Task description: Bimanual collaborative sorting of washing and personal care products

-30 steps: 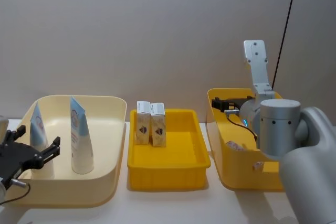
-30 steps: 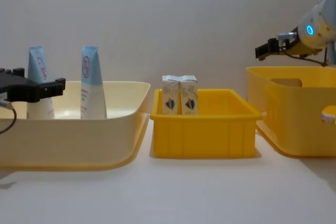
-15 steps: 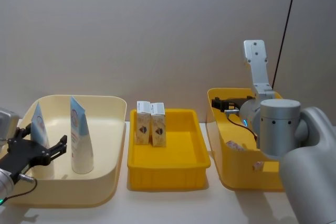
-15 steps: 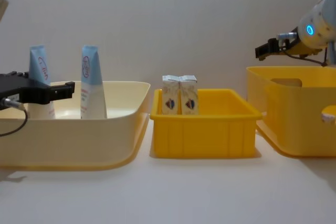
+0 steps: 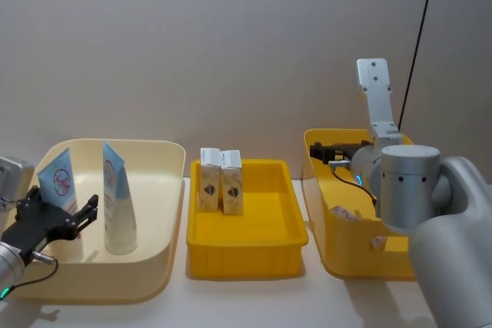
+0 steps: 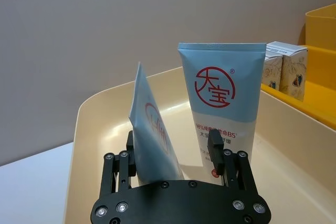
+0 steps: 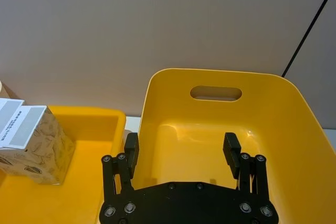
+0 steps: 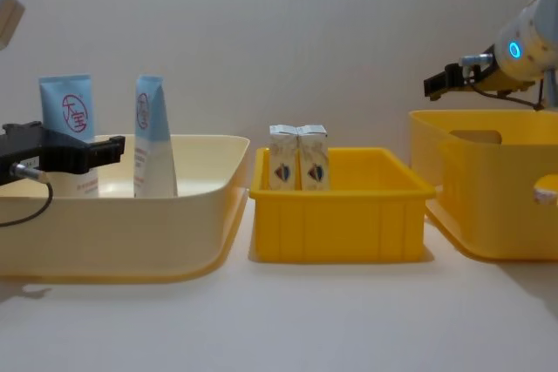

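Note:
Two light-blue-and-white tubes stand in the cream bin (image 5: 171, 213). The left tube (image 5: 59, 183) shows its red logo to the front and stands between the fingers of my open left gripper (image 5: 60, 205). In the left wrist view this tube (image 6: 149, 129) is close to one finger (image 6: 130, 145) and clear of the other. The second tube (image 5: 117, 199) stands just beyond, upright. Two white cartons (image 5: 220, 180) stand side by side at the back of the middle yellow tray (image 5: 246, 260). My right gripper (image 5: 319, 151) hangs open and empty over the right yellow bin (image 5: 361, 265).
The three containers sit in a row on a white table, close together. Small pale items (image 5: 343, 212) lie in the right bin. A black cable (image 5: 419, 28) runs down the wall at the back right. Bare table lies in front of the bins.
My left gripper has moved forward around the left tube. That tube has turned, so its broad face with the logo now faces front. The right arm has not moved.

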`<move>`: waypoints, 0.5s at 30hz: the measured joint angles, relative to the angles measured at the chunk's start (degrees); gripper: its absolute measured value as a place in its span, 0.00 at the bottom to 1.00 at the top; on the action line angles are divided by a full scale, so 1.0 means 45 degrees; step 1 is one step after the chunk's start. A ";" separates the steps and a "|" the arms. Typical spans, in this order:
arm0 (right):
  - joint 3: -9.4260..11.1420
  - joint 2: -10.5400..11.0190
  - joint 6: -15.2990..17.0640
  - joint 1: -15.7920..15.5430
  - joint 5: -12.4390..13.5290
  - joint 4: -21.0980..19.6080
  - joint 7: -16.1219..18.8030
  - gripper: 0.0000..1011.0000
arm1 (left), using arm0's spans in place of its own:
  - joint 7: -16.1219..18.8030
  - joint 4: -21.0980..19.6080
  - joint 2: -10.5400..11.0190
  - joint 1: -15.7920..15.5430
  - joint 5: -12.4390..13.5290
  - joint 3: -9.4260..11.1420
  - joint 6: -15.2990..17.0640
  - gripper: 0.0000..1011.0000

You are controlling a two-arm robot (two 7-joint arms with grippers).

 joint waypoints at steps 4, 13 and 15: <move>0.0000 0.0001 -0.0001 0.0000 0.0001 0.0000 0.0000 0.99 | -0.0018 0.0065 -0.0021 -0.0046 0.0020 0.0008 -0.0006 0.74; 0.0000 0.0001 -0.0001 0.0000 0.0000 -0.0001 0.0000 0.99 | -0.0039 0.0157 -0.0050 -0.0112 0.0048 0.0020 -0.0017 0.44; 0.0000 0.0000 -0.0001 0.0000 0.0001 0.0000 0.0000 0.99 | -0.0043 0.0167 -0.0054 -0.0120 0.0052 0.0023 -0.0018 0.40</move>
